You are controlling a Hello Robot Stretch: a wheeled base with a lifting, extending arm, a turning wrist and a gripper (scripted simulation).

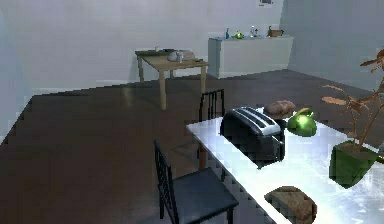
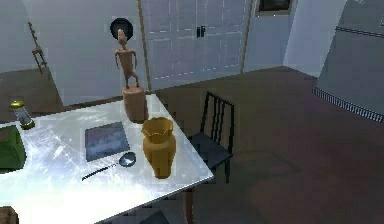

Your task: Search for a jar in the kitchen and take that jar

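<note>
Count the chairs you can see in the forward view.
2. The far chair stands at the white table's far end; the near chair sits along its left side, close to the camera. Others may be hidden behind the table.

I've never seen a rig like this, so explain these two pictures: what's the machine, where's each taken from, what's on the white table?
It is a Stretch: a wheeled robot with one extending arm and a two-finger gripper, in a simulated house. One camera looks ahead and down: a white table holds a black toaster, a green kettle, a bread loaf and a potted plant. The other, fixed on the body, looks toward the arm's side: the tabletop bears a wooden statue, an ochre vase, a grey book, a spoon and, near the picture's left edge, what looks like a small yellow-topped jar, likely its target.
</note>
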